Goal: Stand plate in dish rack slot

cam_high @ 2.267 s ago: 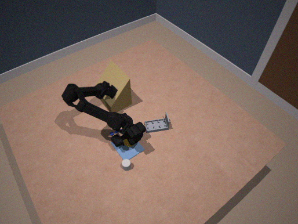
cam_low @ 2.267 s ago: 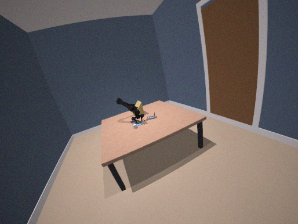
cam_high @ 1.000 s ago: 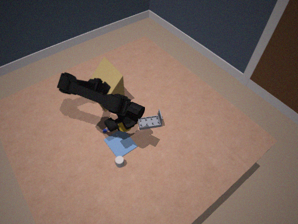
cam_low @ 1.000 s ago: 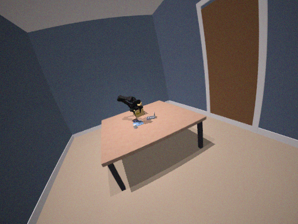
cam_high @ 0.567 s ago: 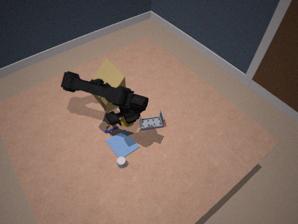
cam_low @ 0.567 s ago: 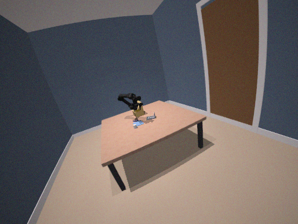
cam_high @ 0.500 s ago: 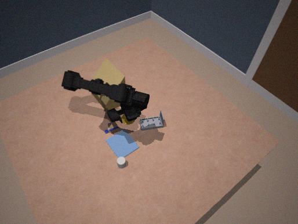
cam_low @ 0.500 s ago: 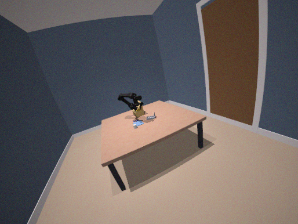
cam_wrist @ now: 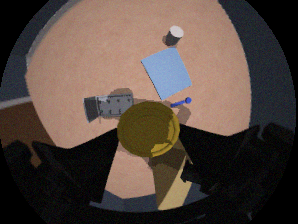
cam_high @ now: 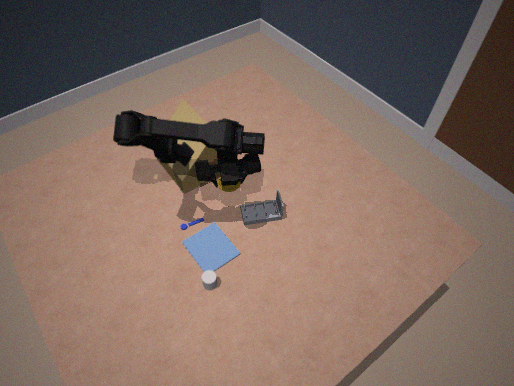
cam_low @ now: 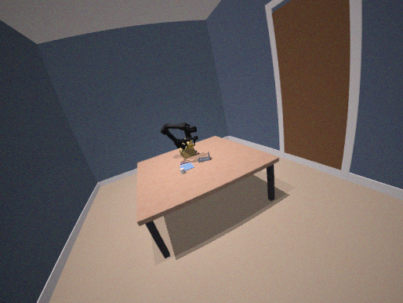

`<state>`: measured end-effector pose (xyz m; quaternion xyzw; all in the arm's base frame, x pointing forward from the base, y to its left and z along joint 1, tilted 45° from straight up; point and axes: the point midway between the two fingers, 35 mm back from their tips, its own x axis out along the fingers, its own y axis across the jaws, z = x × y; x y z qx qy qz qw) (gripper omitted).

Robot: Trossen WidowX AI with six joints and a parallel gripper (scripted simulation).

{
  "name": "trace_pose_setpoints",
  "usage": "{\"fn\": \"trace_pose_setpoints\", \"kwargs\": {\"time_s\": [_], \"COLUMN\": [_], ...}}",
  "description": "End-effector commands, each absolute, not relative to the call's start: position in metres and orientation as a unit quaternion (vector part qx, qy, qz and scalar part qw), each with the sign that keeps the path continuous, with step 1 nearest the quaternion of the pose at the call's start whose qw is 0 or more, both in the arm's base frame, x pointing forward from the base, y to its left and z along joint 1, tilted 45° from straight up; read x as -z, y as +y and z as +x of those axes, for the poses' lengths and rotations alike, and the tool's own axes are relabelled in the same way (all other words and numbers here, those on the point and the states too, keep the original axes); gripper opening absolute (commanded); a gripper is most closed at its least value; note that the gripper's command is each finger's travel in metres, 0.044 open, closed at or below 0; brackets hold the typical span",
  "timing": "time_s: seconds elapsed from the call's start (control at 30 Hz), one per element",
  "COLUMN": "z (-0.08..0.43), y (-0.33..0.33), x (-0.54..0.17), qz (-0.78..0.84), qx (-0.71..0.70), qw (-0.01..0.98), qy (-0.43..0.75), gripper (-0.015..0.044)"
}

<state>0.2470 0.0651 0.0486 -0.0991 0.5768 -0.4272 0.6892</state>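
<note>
From the top view, the gripper (cam_high: 229,181) hangs above the table (cam_high: 350,240), clamped on the yellow plate (cam_high: 229,187), up-left of the dish rack (cam_high: 261,210). Wrist view: the plate (cam_wrist: 149,129) sits between the fingers, covering the rack's (cam_wrist: 109,106) near edge.

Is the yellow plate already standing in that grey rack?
No, the plate is held in the gripper above the table, apart from the rack, whose slots hold nothing.

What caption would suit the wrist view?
Gripper holding the yellow plate above the table, dish rack beyond.
</note>
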Motion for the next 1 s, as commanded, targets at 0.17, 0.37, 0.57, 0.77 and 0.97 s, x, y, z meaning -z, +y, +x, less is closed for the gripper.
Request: {"fn": "trace_pose_setpoints", "kwargs": {"time_s": [0.17, 0.37, 0.57, 0.77, 0.97], "z": [0.242, 0.239, 0.237, 0.234, 0.233], "y": [0.055, 0.046, 0.039, 0.033, 0.028], "x": [-0.031, -0.016, -0.001, 0.012, 0.024], "qz": [-0.102, -0.101, -0.094, -0.086, -0.077], "qx": [0.387, 0.336, 0.276, 0.21, 0.14], "qw": [0.662, 0.64, 0.623, 0.611, 0.606], "qy": [0.634, 0.684, 0.726, 0.758, 0.779], "gripper": [0.0, 0.0, 0.0, 0.0, 0.0]}}
